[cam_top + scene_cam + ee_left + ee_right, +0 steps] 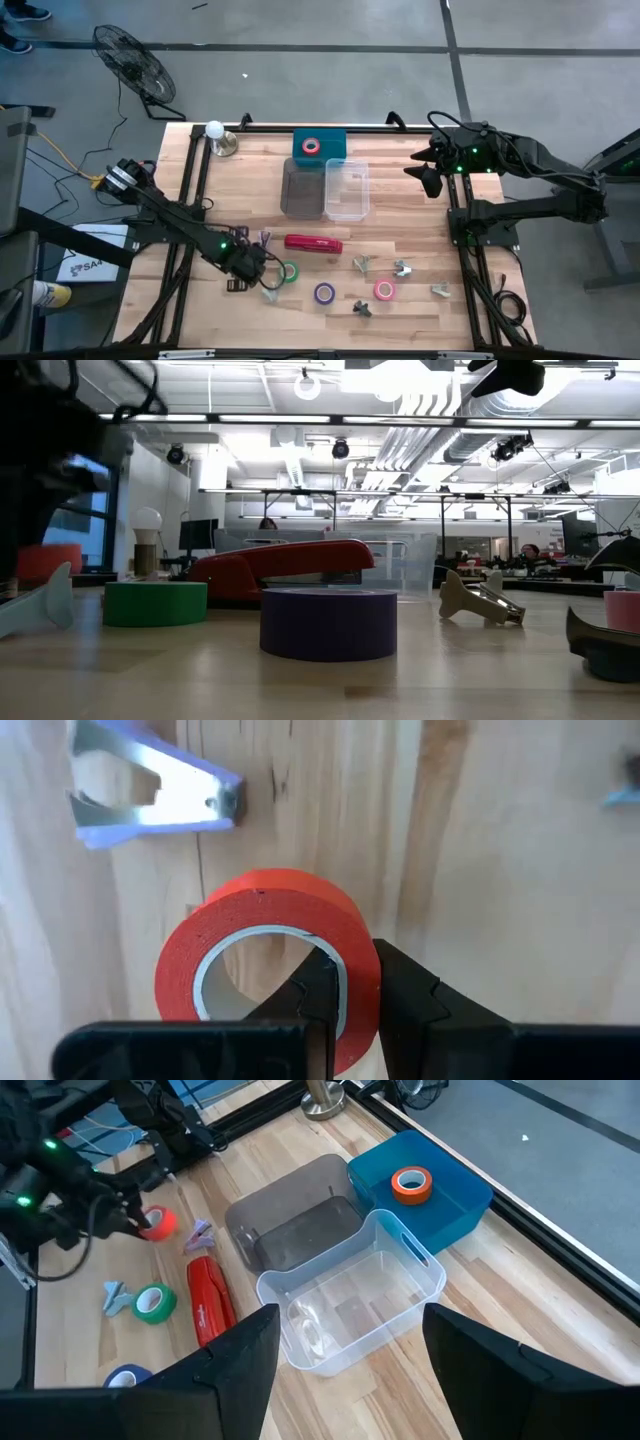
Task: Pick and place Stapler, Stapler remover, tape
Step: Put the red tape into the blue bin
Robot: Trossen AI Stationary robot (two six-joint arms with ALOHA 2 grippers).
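A red tape roll (265,955) is gripped through its wall by the left hand (358,995) near the table's (400,210) front-left corner, presumably for lifting, while the right hand (345,1345) waits released to the right of the bins.

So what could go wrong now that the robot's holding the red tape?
The left gripper pinches only one wall of the red tape roll, so it might twist or slip out. A staple remover lies just beside the roll and could get bumped. The blue bin with another roll is far across the table.
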